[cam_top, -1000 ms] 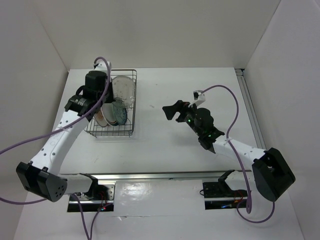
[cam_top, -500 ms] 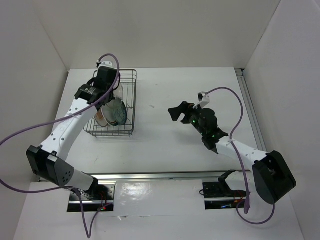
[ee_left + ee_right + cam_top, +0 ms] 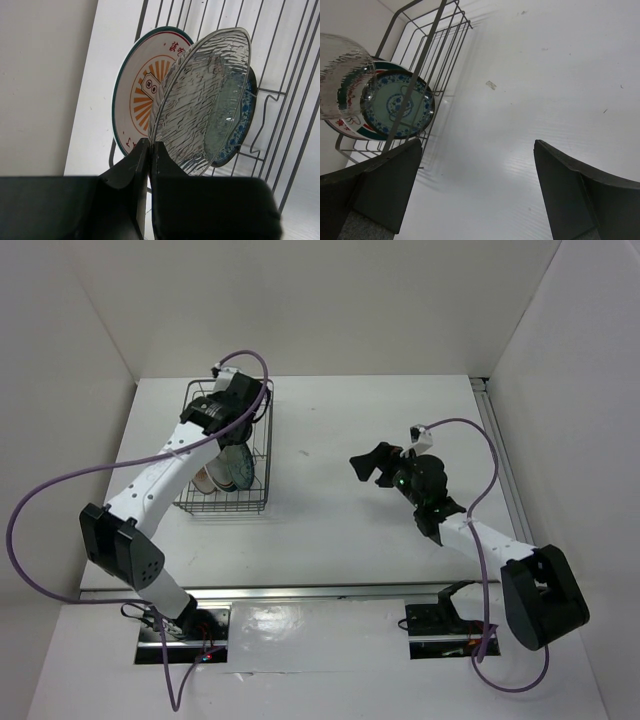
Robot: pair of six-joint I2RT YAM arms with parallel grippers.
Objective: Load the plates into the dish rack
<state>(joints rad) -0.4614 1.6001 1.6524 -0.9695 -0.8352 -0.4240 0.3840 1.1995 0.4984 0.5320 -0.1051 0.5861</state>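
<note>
My left gripper (image 3: pixel 150 145) is shut on the lower rim of the translucent grey-beige plate (image 3: pixel 200 100), holding it tilted on edge over the dish rack (image 3: pixel 295 125). Behind it, the white plate with the orange centre (image 3: pixel 137 95) and the blue-green plate (image 3: pixel 247 115) stand upright in the rack. I cannot tell whether the held plate touches them. From above, the left gripper (image 3: pixel 238 418) hangs over the rack (image 3: pixel 262 440). My right gripper (image 3: pixel 366 462) is open over bare table, right of the rack. In its own view the right gripper (image 3: pixel 477 145) holds nothing, with the plates (image 3: pixel 395 105) at far left.
The rack's wire walls and upright prongs (image 3: pixel 435 30) surround the plates. A purple cable (image 3: pixel 60 490) loops off the left arm. White walls close in the table at the left, back and right. A metal rail (image 3: pixel 500 450) runs along the right edge.
The left arm has turned its gripper over the rack, turning the translucent plate further on edge beside the other two. The right arm has drawn slightly to the right.
</note>
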